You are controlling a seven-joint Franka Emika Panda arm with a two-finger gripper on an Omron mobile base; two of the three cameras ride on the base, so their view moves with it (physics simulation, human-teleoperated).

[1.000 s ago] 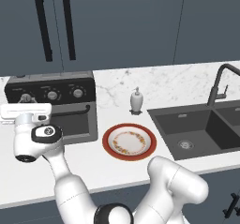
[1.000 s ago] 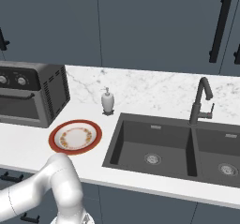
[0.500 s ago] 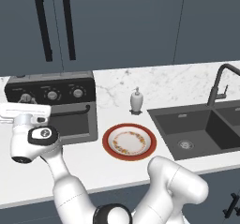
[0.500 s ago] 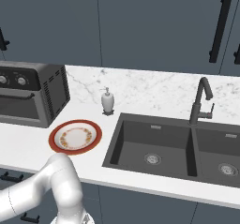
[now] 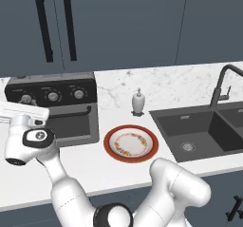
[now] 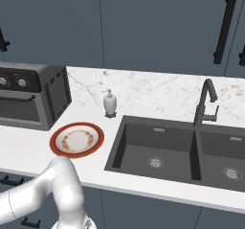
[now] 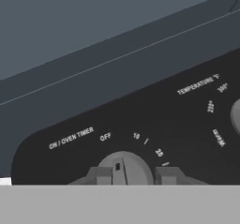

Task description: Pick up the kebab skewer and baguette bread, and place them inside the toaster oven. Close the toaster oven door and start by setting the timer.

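The toaster oven stands at the counter's left end, also seen from the other side. Its door is up and closed, and nothing shows through the dark glass. In the hand view my gripper sits tight against the black knob panel. Its fingertips stand on both sides of the silver timer knob. The knob's mark points about at OFF. My hand hangs in front of the oven's left side. The kebab skewer and the baguette bread are hidden.
A red-rimmed plate lies bare on the counter right of the oven. Behind it stands a soap dispenser. A dark double sink with a black faucet takes the right side. The temperature knob shows at the hand view's right edge.
My hand has rolled very slightly at the knob panel. Nothing else has moved.
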